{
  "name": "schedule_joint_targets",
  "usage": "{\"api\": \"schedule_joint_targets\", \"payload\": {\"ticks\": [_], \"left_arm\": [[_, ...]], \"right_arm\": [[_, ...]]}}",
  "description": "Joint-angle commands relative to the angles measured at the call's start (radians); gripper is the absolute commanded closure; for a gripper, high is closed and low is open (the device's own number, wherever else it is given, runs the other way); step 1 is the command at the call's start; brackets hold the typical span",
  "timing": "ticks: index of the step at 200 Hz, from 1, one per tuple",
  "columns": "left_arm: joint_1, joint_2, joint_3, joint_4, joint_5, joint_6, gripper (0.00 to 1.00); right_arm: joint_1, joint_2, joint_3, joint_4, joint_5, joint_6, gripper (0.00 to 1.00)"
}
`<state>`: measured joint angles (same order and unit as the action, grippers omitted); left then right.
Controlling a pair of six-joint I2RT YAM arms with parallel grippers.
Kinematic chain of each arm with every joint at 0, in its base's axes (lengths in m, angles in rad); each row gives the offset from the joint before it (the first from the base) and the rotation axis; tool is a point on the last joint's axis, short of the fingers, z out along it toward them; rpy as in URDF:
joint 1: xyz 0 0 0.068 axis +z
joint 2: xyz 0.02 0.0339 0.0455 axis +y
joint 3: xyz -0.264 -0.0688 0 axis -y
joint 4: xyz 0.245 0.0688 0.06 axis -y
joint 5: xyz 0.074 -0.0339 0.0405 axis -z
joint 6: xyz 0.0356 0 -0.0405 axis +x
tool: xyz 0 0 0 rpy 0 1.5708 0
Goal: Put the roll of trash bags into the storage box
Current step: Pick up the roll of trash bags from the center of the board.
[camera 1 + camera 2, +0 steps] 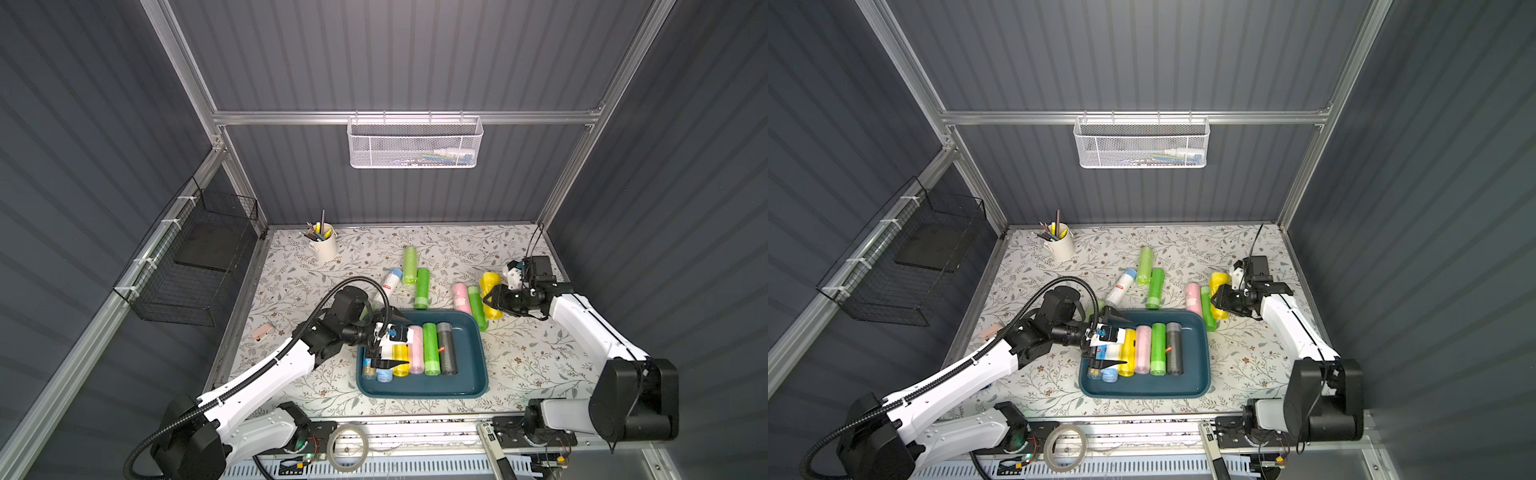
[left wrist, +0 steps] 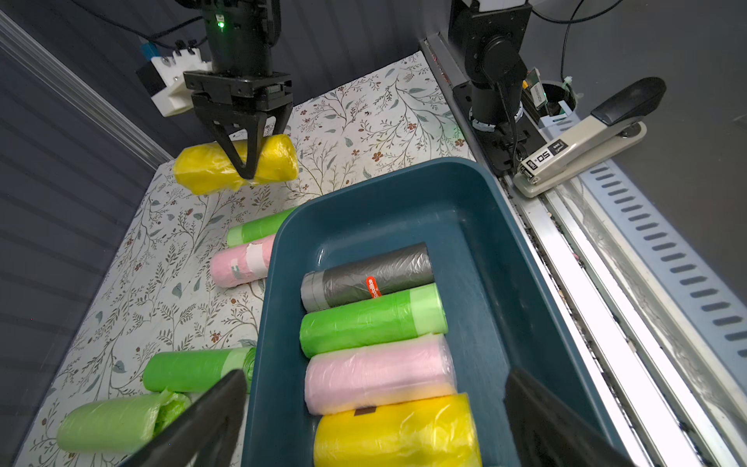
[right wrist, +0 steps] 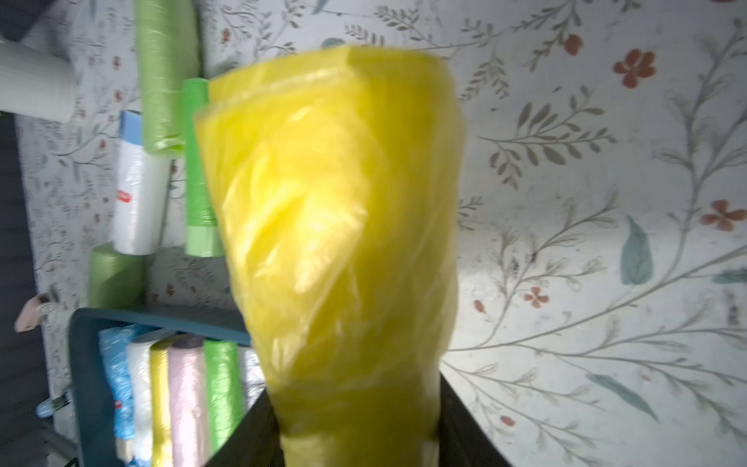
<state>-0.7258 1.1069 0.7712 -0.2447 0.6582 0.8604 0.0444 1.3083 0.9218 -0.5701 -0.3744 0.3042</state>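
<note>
The storage box (image 1: 471, 376) is a dark teal tray at the front middle, seen in both top views (image 1: 1196, 374). Several rolls lie side by side in it: blue, white, yellow, pink, green and grey. My right gripper (image 1: 493, 300) is shut on a yellow roll of trash bags (image 1: 490, 281) behind the box's right corner. The right wrist view shows that yellow roll (image 3: 343, 222) pinched between the fingers (image 3: 461, 420). My left gripper (image 1: 397, 341) hangs open over the box's left end, above the yellow roll (image 2: 396, 432) lying there, and holds nothing.
Loose rolls lie behind the box: light green (image 1: 410, 264), green (image 1: 422, 289), white and blue (image 1: 388, 284), pink (image 1: 460, 298), green (image 1: 476, 308). A pen cup (image 1: 323, 246) stands back left. A tape roll (image 1: 348, 446) and stapler (image 1: 490, 441) sit on the front rail.
</note>
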Motion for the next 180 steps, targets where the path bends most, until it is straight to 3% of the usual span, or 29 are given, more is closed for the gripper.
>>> {"api": "schedule_joint_targets", "payload": {"ticks": [1, 74, 180], "left_arm": [[-0.006, -0.017, -0.007, 0.027, 0.015, -0.012, 0.00], [-0.005, -0.043, -0.032, 0.070, -0.016, -0.005, 0.00], [-0.005, -0.045, -0.033, 0.071, -0.020, -0.006, 0.00]], "right_arm": [[0.072, -0.070, -0.028, -0.004, -0.082, 0.049, 0.52], [0.249, -0.357, -0.185, -0.014, 0.011, 0.238, 0.52], [0.539, -0.416, -0.262, -0.060, 0.304, 0.482, 0.51]]}}
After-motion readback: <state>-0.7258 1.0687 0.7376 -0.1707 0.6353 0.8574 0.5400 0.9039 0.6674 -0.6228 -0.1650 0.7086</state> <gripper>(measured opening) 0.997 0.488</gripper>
